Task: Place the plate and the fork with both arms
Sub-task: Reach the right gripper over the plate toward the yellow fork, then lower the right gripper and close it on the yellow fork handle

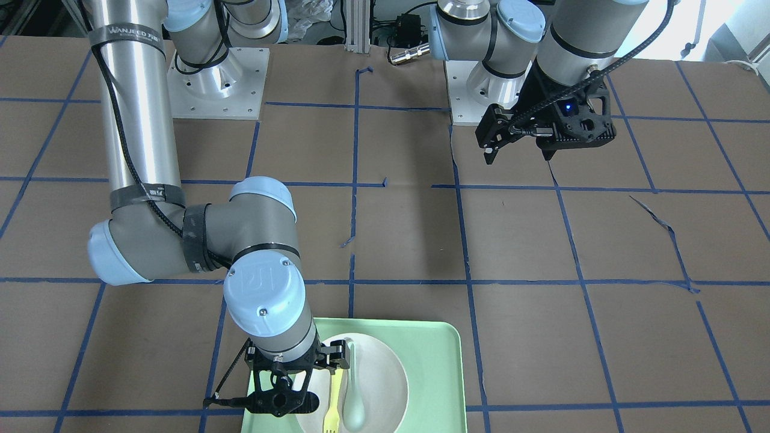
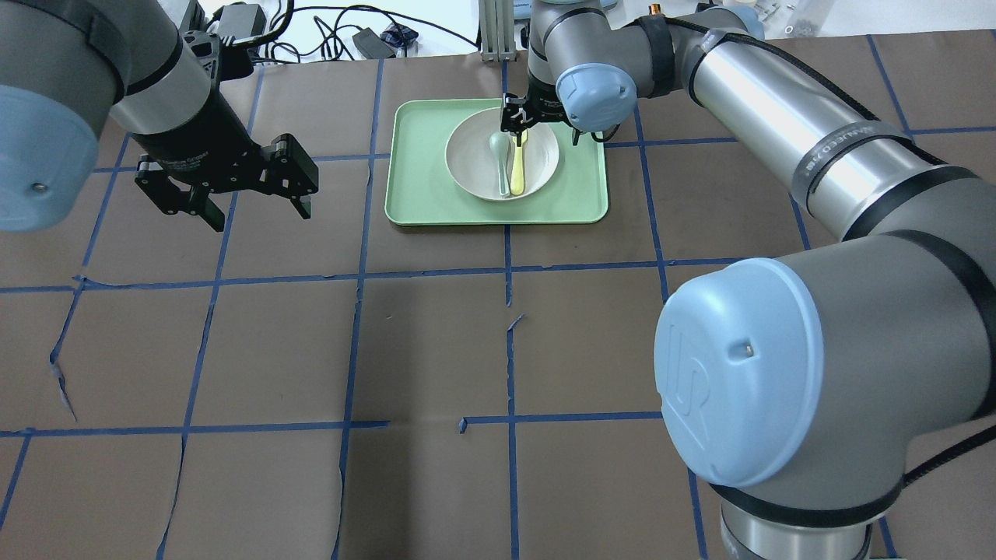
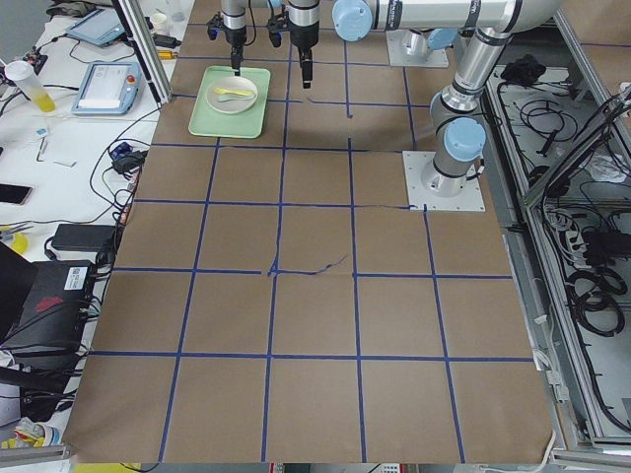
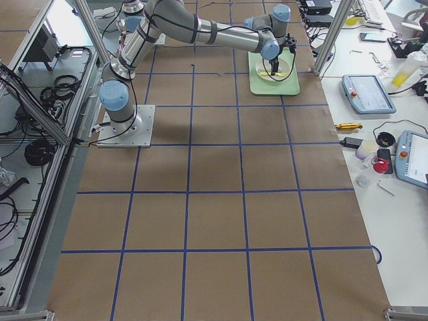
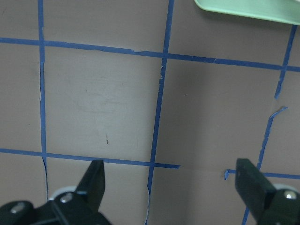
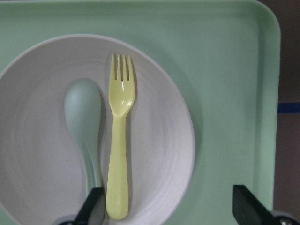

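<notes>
The off-white plate (image 2: pixel 469 159) sits in the pale green tray (image 2: pixel 420 190) at the table's far side. The yellow fork (image 2: pixel 518 173) lies in the plate beside a grey-green spoon (image 2: pixel 499 167). My right gripper (image 2: pixel 545 134) hovers over the plate's right side, open and empty. In the right wrist view the fork (image 6: pixel 118 154) lies lengthwise on the plate (image 6: pixel 164 140), its handle end next to one of the gripper's fingers (image 6: pixel 93 208). My left gripper (image 2: pixel 249 204) is open and empty above bare table, left of the tray; it also shows in the left wrist view (image 5: pixel 171 187).
Brown paper with blue tape lines (image 2: pixel 510 342) covers the table. The tray's corner (image 5: pixel 248 9) shows at the top of the left wrist view. The arm bases (image 1: pixel 216 84) stand at the robot's side. Cables and gear lie beyond the table's far edge.
</notes>
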### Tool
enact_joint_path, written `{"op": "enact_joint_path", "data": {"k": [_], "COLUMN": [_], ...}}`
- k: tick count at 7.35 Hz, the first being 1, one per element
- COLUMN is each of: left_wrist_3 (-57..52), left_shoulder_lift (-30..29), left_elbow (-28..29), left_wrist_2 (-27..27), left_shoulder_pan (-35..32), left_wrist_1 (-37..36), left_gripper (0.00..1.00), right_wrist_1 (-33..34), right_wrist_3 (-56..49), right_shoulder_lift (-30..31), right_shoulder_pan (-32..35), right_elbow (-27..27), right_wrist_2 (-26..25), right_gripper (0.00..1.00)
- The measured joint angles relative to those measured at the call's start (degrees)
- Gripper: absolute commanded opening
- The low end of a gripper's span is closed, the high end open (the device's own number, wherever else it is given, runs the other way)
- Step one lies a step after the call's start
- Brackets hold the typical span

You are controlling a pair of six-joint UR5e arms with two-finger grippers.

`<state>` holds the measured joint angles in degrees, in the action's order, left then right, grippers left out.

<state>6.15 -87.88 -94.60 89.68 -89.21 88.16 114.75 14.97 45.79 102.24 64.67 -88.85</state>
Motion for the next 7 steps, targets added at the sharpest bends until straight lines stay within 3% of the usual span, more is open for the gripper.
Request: {"op": "enact_joint_path", "data": {"k": [2,3,4,5,7], "left_wrist_3": [0.0,0.0,0.0,0.0,-0.1], "left_shoulder_lift": [0.0,0.0,0.0,0.0,0.0], "left_elbow": [-0.1,-0.1,-0.1,-0.1,-0.1], "left_wrist_2": [0.0,0.0,0.0,0.0,0.0], "left_shoulder_pan": [0.0,0.0,0.0,0.0,0.0], "left_wrist_1": [0.0,0.0,0.0,0.0,0.0], "left_gripper": [1.0,1.0,1.0,1.0,1.0], "right_wrist_1": [0.1,0.3,0.4,0.5,0.8], "right_wrist_3": [4.1,5.3,6.1,6.7,7.1], "right_shoulder_lift": [-2.5,-3.3,-3.9,-4.3,-5.1], "right_shoulder_pan": [0.2,0.8,1.6,2.2,2.6], "right_elbow": [-2.8,-3.5,-4.1,-4.5,-4.8], "right_wrist_2": [0.1,0.1,0.1,0.1,0.6], "right_gripper": [0.82,0.69,0.67,0.54,0.57]}}
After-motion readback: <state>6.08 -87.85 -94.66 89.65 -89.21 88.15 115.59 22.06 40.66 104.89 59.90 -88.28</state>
